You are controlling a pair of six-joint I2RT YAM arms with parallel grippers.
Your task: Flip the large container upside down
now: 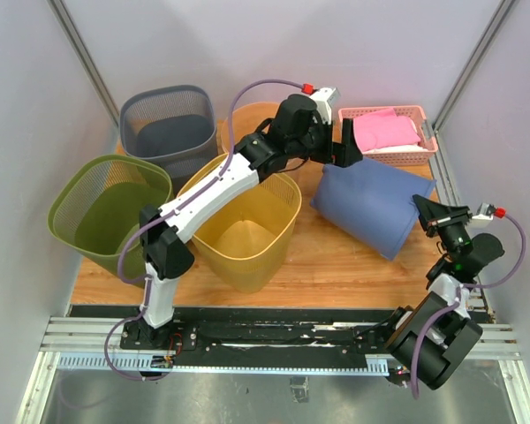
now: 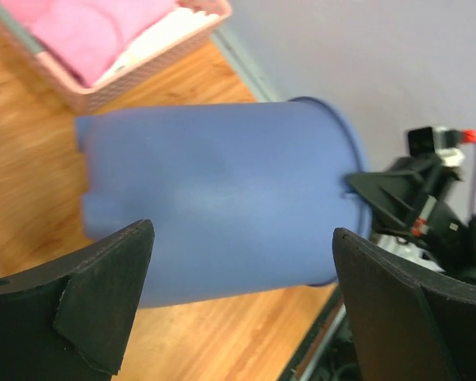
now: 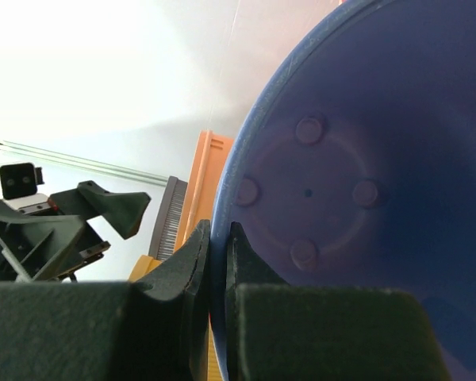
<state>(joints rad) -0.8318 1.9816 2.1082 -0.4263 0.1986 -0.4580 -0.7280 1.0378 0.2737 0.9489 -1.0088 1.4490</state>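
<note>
The large blue container (image 1: 371, 205) lies on its side on the wooden table, mouth toward the right front. My right gripper (image 1: 427, 208) is shut on its rim; in the right wrist view the fingers (image 3: 220, 232) pinch the blue wall, and the inside of the container (image 3: 365, 159) with its round bottom bumps fills the right half of the view. My left gripper (image 1: 344, 152) is open and empty, hovering just above the container's closed end. In the left wrist view the blue side (image 2: 222, 198) shows between the spread fingers (image 2: 242, 232), with no contact visible.
A yellow bin (image 1: 247, 231) stands left of the container, under the left arm. A green mesh bin (image 1: 106, 208), a grey mesh bin (image 1: 168, 124) and an orange bin (image 1: 247, 119) stand further left and back. A pink basket (image 1: 389, 132) with pink cloth sits at the back right.
</note>
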